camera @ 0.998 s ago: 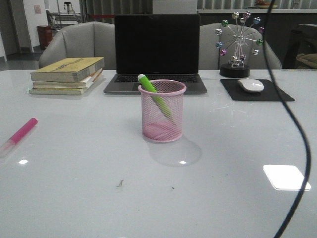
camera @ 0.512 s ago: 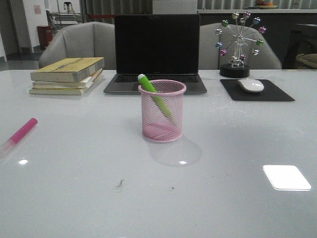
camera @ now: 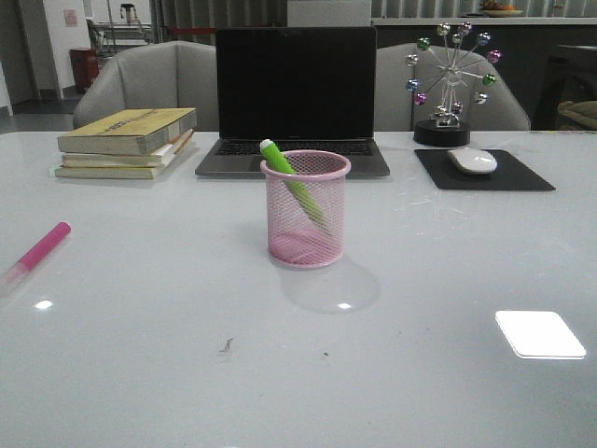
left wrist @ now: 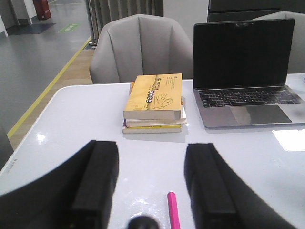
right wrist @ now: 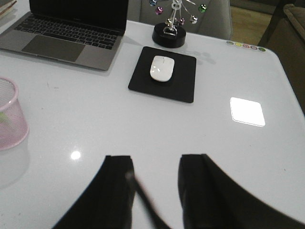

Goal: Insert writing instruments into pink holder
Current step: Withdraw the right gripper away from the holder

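The pink wire-mesh holder [camera: 305,209] stands upright at the table's middle, its rim also at the edge of the right wrist view [right wrist: 8,117]. A lime green marker [camera: 291,179] leans inside it, its end poking over the rim. The magenta pink marker [camera: 35,252] lies flat near the table's left edge. In the left wrist view my left gripper [left wrist: 151,152] is open above the table, and the pink marker's end [left wrist: 173,210] shows between its fingers. My right gripper [right wrist: 155,160] is open and empty, away from the holder. Neither gripper appears in the front view.
A stack of books [camera: 128,141] sits at the back left, an open laptop [camera: 295,103] behind the holder. A white mouse [camera: 473,160] on a black pad [camera: 482,171] and a ferris-wheel ornament [camera: 450,84] stand at the back right. Grey chairs stand behind the table.
A black cable that hung across the right of the front view one second ago has left the view. The holder and both markers have not moved.
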Robot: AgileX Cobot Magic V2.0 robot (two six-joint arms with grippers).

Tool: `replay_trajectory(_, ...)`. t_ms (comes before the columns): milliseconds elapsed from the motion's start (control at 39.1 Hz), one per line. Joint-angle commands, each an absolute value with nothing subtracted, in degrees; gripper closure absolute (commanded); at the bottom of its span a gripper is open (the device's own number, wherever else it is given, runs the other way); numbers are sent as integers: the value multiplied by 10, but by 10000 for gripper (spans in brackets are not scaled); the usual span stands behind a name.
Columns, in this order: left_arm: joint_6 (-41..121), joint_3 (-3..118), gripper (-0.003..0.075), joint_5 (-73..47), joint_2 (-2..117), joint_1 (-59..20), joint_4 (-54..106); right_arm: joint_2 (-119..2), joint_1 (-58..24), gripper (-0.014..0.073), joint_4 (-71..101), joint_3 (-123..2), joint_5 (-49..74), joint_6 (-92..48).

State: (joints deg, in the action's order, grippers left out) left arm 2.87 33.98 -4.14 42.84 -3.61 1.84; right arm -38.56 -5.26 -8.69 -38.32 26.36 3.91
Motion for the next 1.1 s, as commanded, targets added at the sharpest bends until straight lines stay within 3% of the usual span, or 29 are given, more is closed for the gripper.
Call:
replay_trajectory(0, 28, 362, 327, 5, 427, -38, 19, -358, -49, 230, -95, -386, 261, 34)
replay_trajectory(1075, 28, 362, 327, 19, 427, -38, 19, -340, -49, 230, -102, -376, 275, 34)
